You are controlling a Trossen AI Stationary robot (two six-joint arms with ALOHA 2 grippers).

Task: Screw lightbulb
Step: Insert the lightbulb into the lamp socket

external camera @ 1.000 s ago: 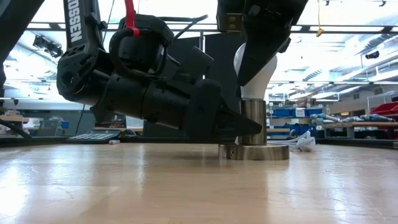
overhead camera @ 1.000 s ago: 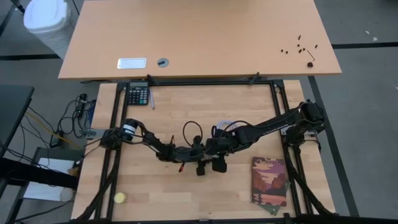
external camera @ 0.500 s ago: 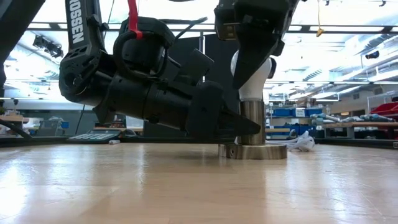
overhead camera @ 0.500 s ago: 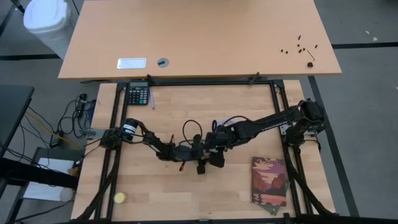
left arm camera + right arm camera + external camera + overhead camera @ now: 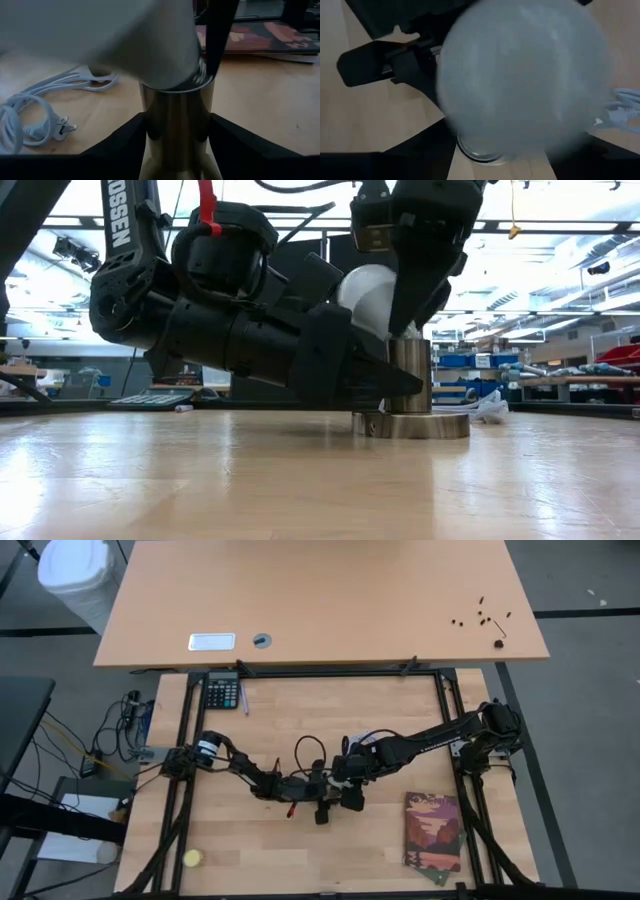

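Observation:
The white frosted lightbulb (image 5: 366, 293) leans over a brass socket tube (image 5: 410, 375) that stands on a round disc base (image 5: 412, 425) on the table. Its neck meets the tube's mouth (image 5: 197, 80). My right gripper (image 5: 415, 275) comes down from above and is part open by the bulb (image 5: 525, 75). My left gripper (image 5: 385, 385) lies nearly level from the table's left and is shut on the socket tube (image 5: 175, 125). In the high view my left gripper (image 5: 330, 790) and right gripper (image 5: 352, 780) hide bulb and socket. My left gripper pinches the socket's upright tube between its two fingers (image 5: 125, 147), one on each side, low on the tube (image 5: 150, 135). The fingers come level from the table's left, across the tube. The socket stands upright on its disc on the table. My right gripper is part open by the lightbulb's round glass (image 5: 470, 125) and does not hold it. It comes from above, slanting down. The bulb is tilted, its round top toward the table's left and its neck at the socket's mouth (image 5: 480, 152).
A white cord with a plug (image 5: 40, 125) lies just beyond the socket. A book (image 5: 432, 832) lies at the near right, a yellow ball (image 5: 192, 858) at the near left, and a calculator (image 5: 221, 693) at the far left.
My right gripper has tipped and shifted a little down. The lightbulb, upright on the socket a second ago, now leans with its round top toward the table's left; its neck stays at the socket's mouth. The socket has not moved.

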